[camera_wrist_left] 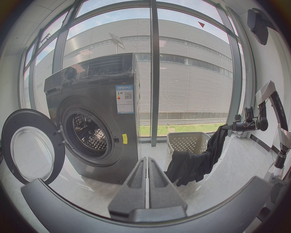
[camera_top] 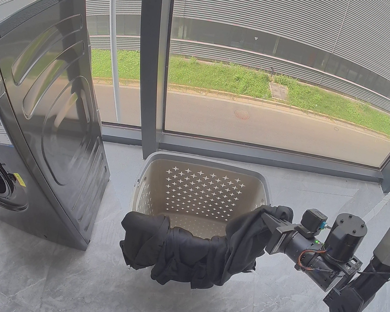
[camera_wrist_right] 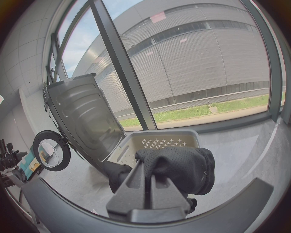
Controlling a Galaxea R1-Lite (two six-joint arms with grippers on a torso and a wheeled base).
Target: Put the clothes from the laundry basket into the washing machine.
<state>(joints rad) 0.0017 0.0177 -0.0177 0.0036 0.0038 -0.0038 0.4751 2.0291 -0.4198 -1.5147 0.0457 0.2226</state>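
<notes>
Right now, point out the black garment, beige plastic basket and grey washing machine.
Black garment (camera_top: 187,257): head view, middle.
Beige plastic basket (camera_top: 201,190): head view, back wall.
Grey washing machine (camera_top: 63,116): head view, side panel.

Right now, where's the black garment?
Head view, centre: black garment hangs from the right claw and trails across the front of the laundry basket, right of the washing machine.

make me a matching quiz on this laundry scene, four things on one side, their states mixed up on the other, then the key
Things:
1. washing machine door
2. laundry basket
3. black garment
4. left end effector

States:
a. shut, holding nothing
b. gripped at one end, sagging over a front edge
c. swung open
d. beige, with star-shaped holes

Pairs: 1-c, 2-d, 3-b, 4-a
</notes>
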